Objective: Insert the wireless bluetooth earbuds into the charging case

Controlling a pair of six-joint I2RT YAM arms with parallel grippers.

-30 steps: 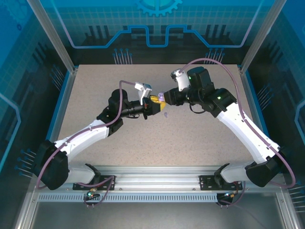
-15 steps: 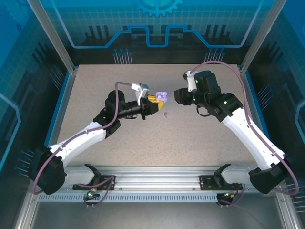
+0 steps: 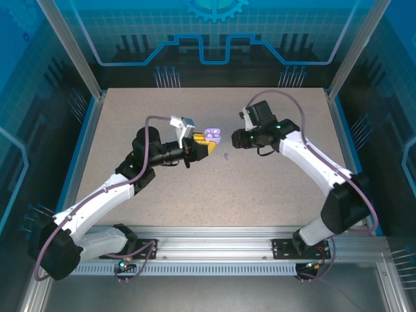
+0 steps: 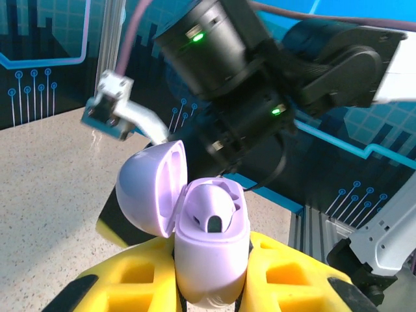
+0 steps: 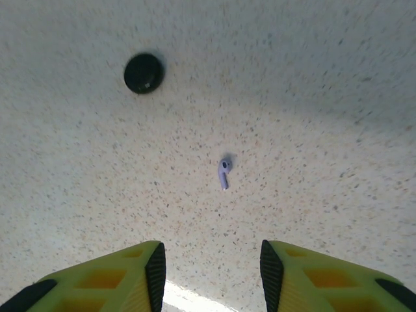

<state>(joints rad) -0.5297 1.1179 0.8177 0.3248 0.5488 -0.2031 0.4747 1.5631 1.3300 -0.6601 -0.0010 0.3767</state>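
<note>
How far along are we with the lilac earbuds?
Done: the lilac case is open, and an earbud looks seated inside. In hand: the left gripper clamps the case. Remaining: a loose earbud lies on the table, ahead of the open right gripper.

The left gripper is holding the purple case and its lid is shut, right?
Not quite. The lid is open, flipped back from the purple case, as the left wrist view shows. The left gripper does hold the case.
</note>
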